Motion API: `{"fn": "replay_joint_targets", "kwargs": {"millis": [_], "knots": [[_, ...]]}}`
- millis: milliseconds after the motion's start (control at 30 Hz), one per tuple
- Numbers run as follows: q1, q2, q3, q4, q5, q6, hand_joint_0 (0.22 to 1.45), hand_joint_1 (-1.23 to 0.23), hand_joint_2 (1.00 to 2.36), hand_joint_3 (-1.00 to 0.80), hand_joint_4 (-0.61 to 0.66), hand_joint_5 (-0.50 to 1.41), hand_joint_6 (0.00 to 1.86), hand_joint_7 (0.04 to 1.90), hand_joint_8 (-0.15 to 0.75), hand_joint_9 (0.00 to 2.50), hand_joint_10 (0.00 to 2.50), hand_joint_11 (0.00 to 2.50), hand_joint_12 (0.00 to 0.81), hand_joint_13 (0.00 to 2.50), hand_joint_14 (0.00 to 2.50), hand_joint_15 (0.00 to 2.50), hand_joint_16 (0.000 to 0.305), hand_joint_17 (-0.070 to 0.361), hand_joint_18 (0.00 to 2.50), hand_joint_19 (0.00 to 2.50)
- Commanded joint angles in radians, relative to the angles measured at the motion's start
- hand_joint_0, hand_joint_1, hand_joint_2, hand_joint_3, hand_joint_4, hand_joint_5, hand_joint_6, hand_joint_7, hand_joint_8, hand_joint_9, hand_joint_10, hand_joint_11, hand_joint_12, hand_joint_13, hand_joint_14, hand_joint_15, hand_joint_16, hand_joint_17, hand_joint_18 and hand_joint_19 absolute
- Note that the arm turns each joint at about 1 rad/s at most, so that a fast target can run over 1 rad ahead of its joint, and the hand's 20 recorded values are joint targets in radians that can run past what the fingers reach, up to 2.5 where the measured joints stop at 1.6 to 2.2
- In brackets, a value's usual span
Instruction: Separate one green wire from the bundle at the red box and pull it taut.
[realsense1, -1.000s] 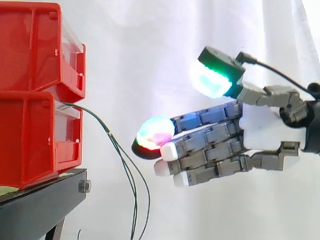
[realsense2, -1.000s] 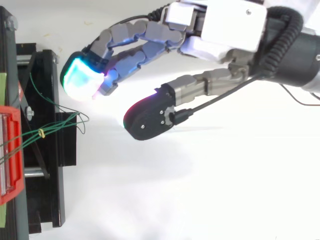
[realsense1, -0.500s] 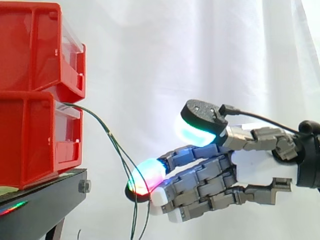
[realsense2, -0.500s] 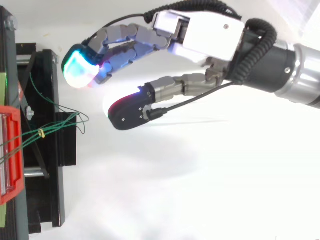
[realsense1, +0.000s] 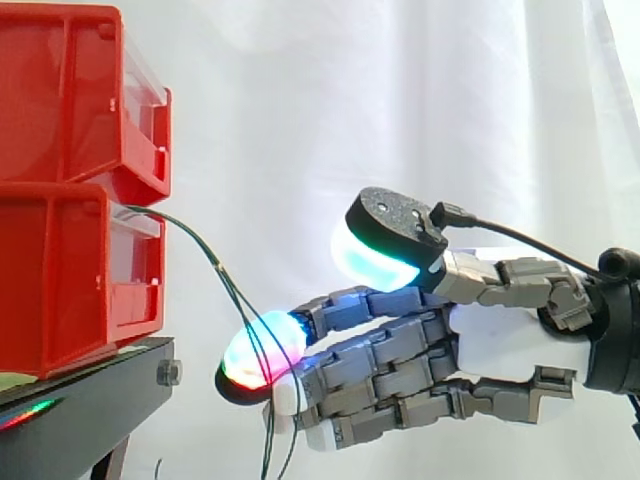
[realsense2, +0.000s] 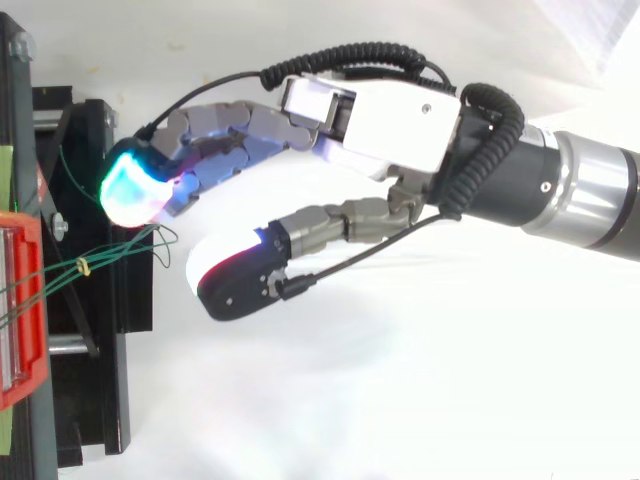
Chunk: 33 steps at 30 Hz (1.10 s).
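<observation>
so the hand reaches in open, its long fingers nearly straight and bunched side by side, the thumb held well apart above them; nothing is pinched. the glowing fingertips sit right at the green wires, which leave the lower red bin and sag in a slack arc down past the black stand. from above, the wires' loop lies roughly between the leading pad and the thumb; whether pad and wire touch, i cannot tell.
</observation>
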Motion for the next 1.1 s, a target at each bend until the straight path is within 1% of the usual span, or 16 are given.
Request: {"fn": "replay_joint_targets", "kwargs": {"millis": [0,167,200,233,267,333,400,467,600,667,700,833,900,1067], "knots": [[0.011,0.001,0.001,0.023,-0.002,-0.009,0.53,-0.60,1.00,-0.46,0.26,-0.15,0.50,0.78,0.254,0.67,0.01,0.33,0.344,0.54,0.01,0.16,0.055,0.123,0.44,0.22],[0.016,-0.001,0.003,0.044,0.000,-0.009,0.54,-0.59,1.00,-0.46,0.26,-0.15,0.50,0.78,0.254,0.68,0.01,0.33,0.345,0.55,0.01,0.17,0.055,0.124,0.45,0.22],[0.020,-0.001,0.003,0.052,0.001,-0.012,0.54,-0.59,1.00,-0.46,0.26,-0.15,0.50,0.78,0.254,0.68,0.01,0.33,0.346,0.55,0.01,0.17,0.055,0.123,0.45,0.22],[0.020,-0.001,0.003,0.054,0.001,-0.014,0.54,-0.59,1.00,-0.46,0.26,-0.15,0.50,0.78,0.255,0.68,0.01,0.34,0.345,0.55,0.01,0.17,0.055,0.123,0.45,0.23],[0.025,-0.001,0.003,0.055,0.001,-0.017,0.54,-0.59,1.00,-0.46,0.26,-0.15,0.50,0.79,0.257,0.68,0.01,0.34,0.347,0.55,0.01,0.17,0.055,0.123,0.45,0.23],[0.028,-0.001,0.004,0.058,0.001,-0.020,0.54,-0.59,1.00,-0.46,0.26,-0.15,0.50,0.78,0.257,0.68,0.01,0.34,0.347,0.55,0.01,0.18,0.055,0.123,0.46,0.22],[0.032,-0.010,0.017,0.057,0.003,-0.018,0.54,-0.59,1.00,-0.46,0.26,-0.15,0.50,0.78,0.256,0.68,0.01,0.34,0.348,0.56,0.01,0.18,0.055,0.123,0.46,0.22],[0.032,-0.013,0.035,0.040,0.003,-0.009,0.54,-0.59,1.00,-0.46,0.26,-0.15,0.50,0.78,0.257,0.69,0.01,0.35,0.347,0.56,0.01,0.19,0.055,0.123,0.46,0.23],[0.036,-0.013,0.044,0.014,0.003,-0.003,0.54,-0.59,1.00,-0.46,0.27,-0.15,0.50,0.78,0.256,0.69,0.01,0.35,0.346,0.56,0.01,0.18,0.055,0.123,0.46,0.23],[0.036,-0.013,0.046,0.012,0.000,-0.003,0.54,-0.59,1.00,-0.46,0.27,-0.15,0.50,0.78,0.255,0.70,0.01,0.34,0.346,0.56,0.01,0.18,0.055,0.123,0.46,0.23],[0.037,-0.028,0.044,0.021,0.000,-0.001,0.54,-0.59,1.00,-0.46,0.27,-0.15,0.50,0.78,0.254,0.70,0.01,0.35,0.346,0.56,0.01,0.19,0.055,0.123,0.47,0.23],[0.037,-0.059,0.050,0.058,-0.005,0.012,0.54,-0.59,1.00,-0.46,0.27,-0.14,0.50,0.79,0.256,0.70,0.01,0.35,0.343,0.57,0.01,0.19,0.055,0.123,0.47,0.23],[0.037,-0.060,0.053,0.078,-0.003,0.035,0.54,-0.59,1.00,-0.46,0.27,-0.14,0.50,0.80,0.255,0.70,0.01,0.35,0.344,0.57,0.01,0.19,0.055,0.123,0.47,0.24],[0.039,-0.060,0.058,0.064,-0.006,0.048,0.55,-0.59,1.00,-0.46,0.29,-0.12,0.50,0.83,0.255,0.72,0.01,0.35,0.340,0.58,0.01,0.20,0.054,0.122,0.49,0.24]]}}
